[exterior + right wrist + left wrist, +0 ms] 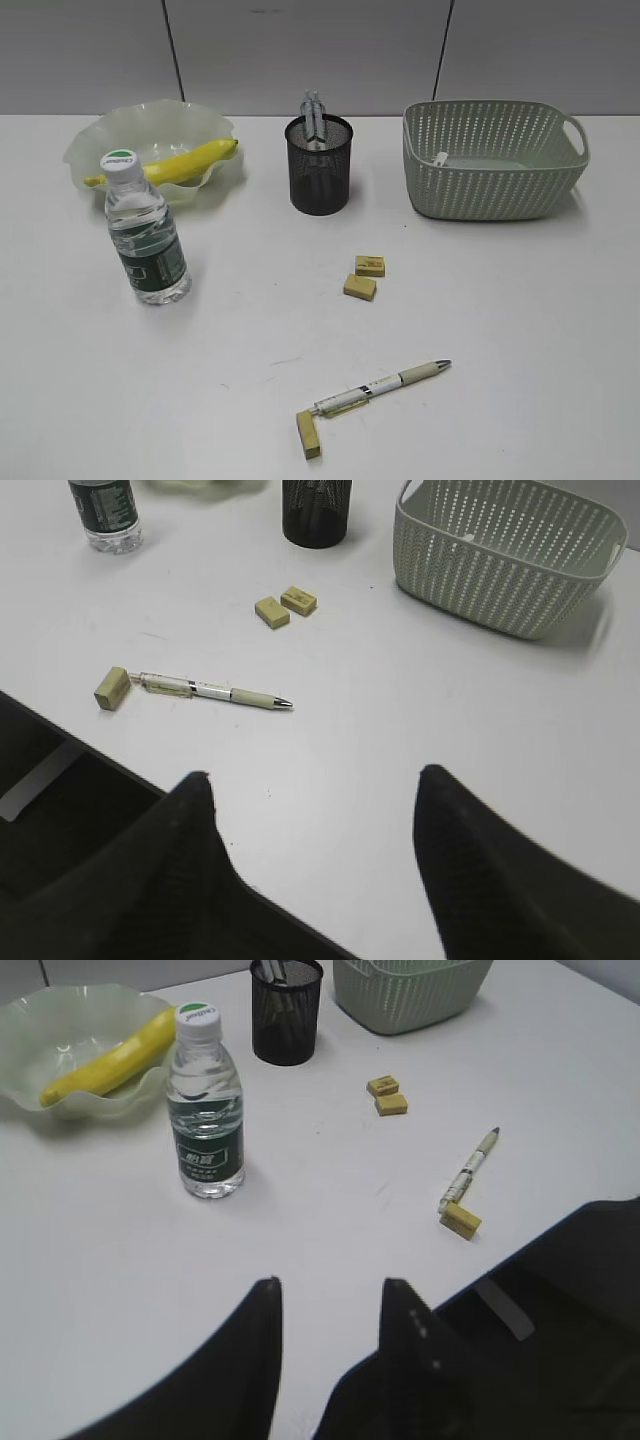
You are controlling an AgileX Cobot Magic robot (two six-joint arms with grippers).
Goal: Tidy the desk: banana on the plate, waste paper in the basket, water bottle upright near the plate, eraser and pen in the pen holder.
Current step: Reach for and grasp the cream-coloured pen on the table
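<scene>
The banana lies in the plate at the back left. The water bottle stands upright in front of the plate. The pen holder holds some pens. A pen lies on the desk at the front, with one tan eraser touching its end. Two more erasers lie mid-desk. The basket shows a small white bit inside; the waste paper is not clearly visible. My left gripper and right gripper are open, empty, above the front edge.
Both grippers are out of the exterior view. The desk's front edge and a dark gap below it show in the left wrist view and the right wrist view. A grey wall stands behind the desk.
</scene>
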